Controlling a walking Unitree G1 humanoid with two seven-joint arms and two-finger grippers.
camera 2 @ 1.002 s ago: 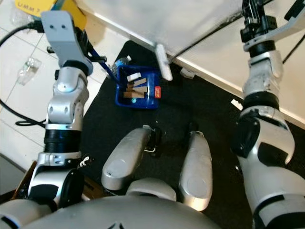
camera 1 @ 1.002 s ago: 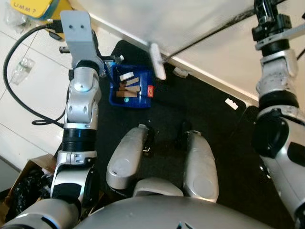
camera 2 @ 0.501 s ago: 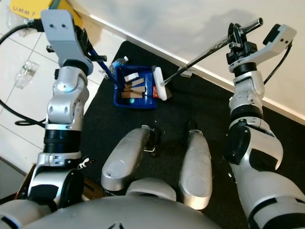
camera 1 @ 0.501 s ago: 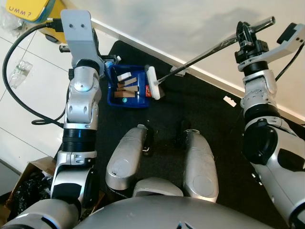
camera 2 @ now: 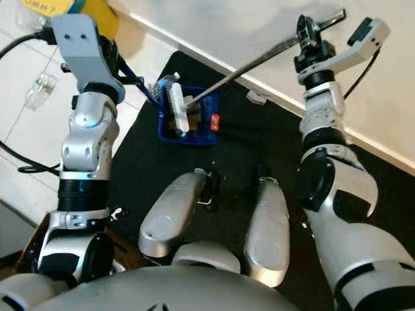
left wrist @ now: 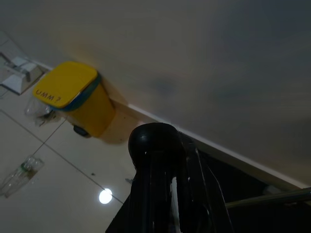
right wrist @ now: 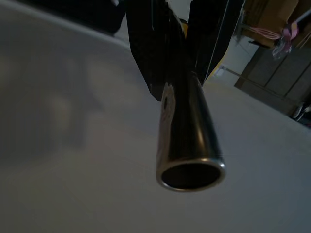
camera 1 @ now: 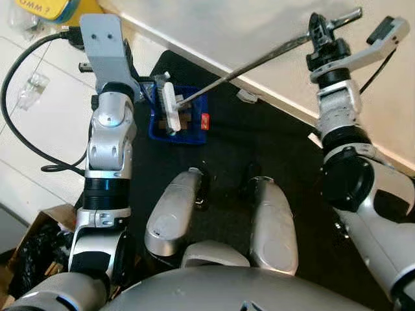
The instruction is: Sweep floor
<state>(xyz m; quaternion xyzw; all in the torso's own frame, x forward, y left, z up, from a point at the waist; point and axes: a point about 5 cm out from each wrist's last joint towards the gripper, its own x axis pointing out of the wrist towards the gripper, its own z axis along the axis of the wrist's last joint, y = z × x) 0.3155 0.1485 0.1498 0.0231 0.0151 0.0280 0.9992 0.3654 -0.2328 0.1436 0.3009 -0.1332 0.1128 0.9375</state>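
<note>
Why held so: my right gripper [camera 1: 320, 40], upper right of the head view, grips the broom handle [camera 1: 249, 63] near its top end so the long shaft slants down-left and the white broom head [camera 1: 170, 107] reaches the blue dustpan [camera 1: 194, 123] at upper centre.
Right tool: fingers pressed together around the metal tube; the wrist view looks straight down its open end.
Left tool: my left gripper [left wrist: 160, 194] is clamped on a dark rod with a round knob, the dustpan's handle I judge, keeping the pan steady.
Dustpan: on the black mat [camera 1: 272, 149], holding scraps.
Left to sweep: a pale scrap [camera 1: 247, 96] by the wall.
</note>
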